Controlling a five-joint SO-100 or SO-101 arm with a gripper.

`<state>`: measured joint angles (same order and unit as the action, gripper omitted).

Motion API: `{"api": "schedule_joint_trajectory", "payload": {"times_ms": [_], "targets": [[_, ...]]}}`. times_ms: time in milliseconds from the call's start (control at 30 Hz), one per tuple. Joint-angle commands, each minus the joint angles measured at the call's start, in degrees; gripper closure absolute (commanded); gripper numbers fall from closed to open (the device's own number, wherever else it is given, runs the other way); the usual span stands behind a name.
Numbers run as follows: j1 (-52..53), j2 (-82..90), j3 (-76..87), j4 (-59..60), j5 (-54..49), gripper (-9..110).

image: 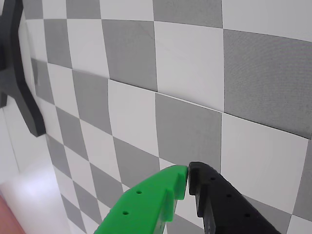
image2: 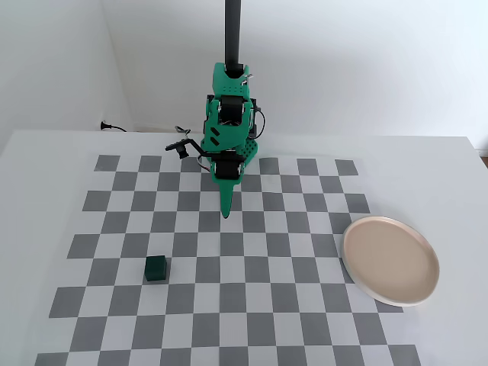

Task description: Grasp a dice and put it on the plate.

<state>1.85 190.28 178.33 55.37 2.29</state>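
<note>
There is one small dark green cube dice [image2: 156, 268], one big round plate [image2: 390, 260], pale pink inside with a white rim, and one green robot arm [image2: 229, 130]. In the fixed view the dice sits at the lower left of the grey and white checked mat [image2: 229, 305], and the plate lies at the right, partly over the mat's edge. The white worktop [image2: 46, 160] meets white walls behind. The tool [image: 188, 177] has one green and one black finger pressed together, holding nothing. Lots of bare squares lie around the dice.
</note>
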Motion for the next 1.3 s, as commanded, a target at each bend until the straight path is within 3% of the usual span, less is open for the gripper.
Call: {"api": "schedule_joint_trajectory", "payload": {"times_ms": [0,233,333,433,733,900,967,1133,1267], "targets": [[-0.6,0.8,-1.1,-1.5,-0.2,106],[-0.6,0.8,-1.1,-1.5,-0.2,106],[-1.3,0.8,-1.1,-1.6,-1.1,98],[-1.8,0.8,-1.1,-1.3,-4.3,106],[-1.6,0.9,-1.1,-3.7,-7.7,106],[-1.2,0.9,-1.1,-8.4,-17.8,106],[-1.3,0.9,-1.1,-7.9,-29.1,106],[-0.6,0.8,-1.1,-8.2,-38.1,106],[0.4,0.8,-1.1,-5.6,-51.7,106]]}}
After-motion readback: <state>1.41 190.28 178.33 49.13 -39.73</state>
